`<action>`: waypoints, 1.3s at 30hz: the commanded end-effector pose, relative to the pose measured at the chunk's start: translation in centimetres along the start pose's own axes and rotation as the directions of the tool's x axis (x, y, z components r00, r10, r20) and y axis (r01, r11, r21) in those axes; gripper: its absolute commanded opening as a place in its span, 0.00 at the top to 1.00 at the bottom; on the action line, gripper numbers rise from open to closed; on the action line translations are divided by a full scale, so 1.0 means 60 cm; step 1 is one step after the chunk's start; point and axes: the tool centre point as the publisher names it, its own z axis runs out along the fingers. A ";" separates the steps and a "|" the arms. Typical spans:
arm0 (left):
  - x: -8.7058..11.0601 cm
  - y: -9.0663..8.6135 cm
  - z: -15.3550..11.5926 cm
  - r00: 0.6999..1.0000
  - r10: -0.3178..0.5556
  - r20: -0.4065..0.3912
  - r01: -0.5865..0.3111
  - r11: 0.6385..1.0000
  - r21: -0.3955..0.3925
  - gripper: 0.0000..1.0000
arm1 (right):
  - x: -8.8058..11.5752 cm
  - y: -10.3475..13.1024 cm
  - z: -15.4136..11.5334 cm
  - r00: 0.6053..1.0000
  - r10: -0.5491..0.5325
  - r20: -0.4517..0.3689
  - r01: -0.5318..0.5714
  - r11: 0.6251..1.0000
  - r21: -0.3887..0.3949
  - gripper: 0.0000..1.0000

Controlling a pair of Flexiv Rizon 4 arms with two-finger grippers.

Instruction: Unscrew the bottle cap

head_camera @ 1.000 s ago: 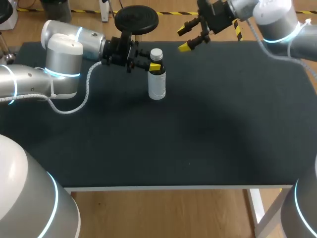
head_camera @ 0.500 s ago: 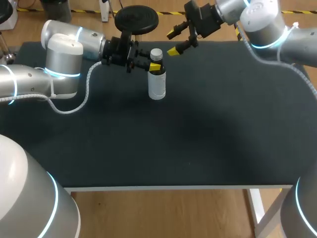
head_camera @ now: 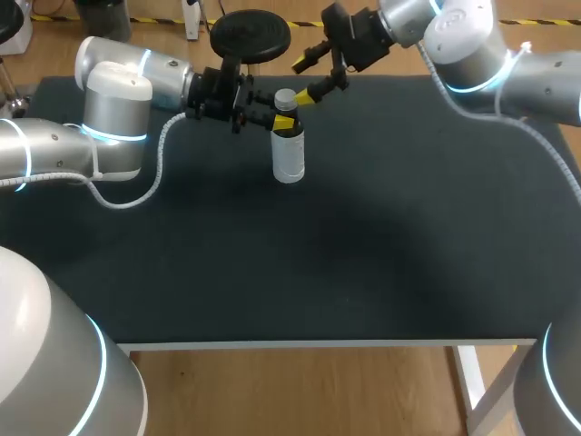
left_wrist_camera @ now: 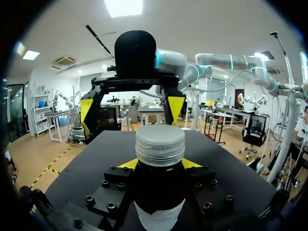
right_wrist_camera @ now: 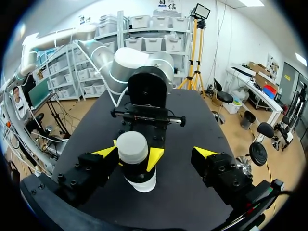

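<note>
Head view is showing one bottle (head_camera: 288, 159) standing upright on the dark desk (head_camera: 381, 254), near the far edge and roughly midway along it. One pale ribbed cap (head_camera: 286, 97) is sitting on the bottle's dark neck. One left tool (head_camera: 283, 121) is pinching that neck just under the cap, its two yellow tips pressing from opposite sides. One right tool (head_camera: 302, 81) is hanging spread wide by the cap. Right wrist view is showing the cap between its two fingers, close to one and apart from the other.
</note>
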 end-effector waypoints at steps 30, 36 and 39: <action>-0.002 0.001 0.001 1.000 0.001 -0.006 -0.001 1.000 0.002 1.00 | 0.043 0.013 0.020 0.999 0.004 -0.036 -0.002 0.999 0.032 0.00; -0.002 0.001 0.001 1.000 0.001 -0.006 -0.001 1.000 0.002 1.00 | 0.042 0.017 0.025 0.999 0.000 -0.041 0.002 0.999 0.033 0.00; -0.002 0.001 0.001 1.000 0.001 -0.006 -0.001 1.000 0.002 1.00 | 0.042 0.016 0.027 0.999 0.000 -0.043 0.002 0.999 0.035 0.00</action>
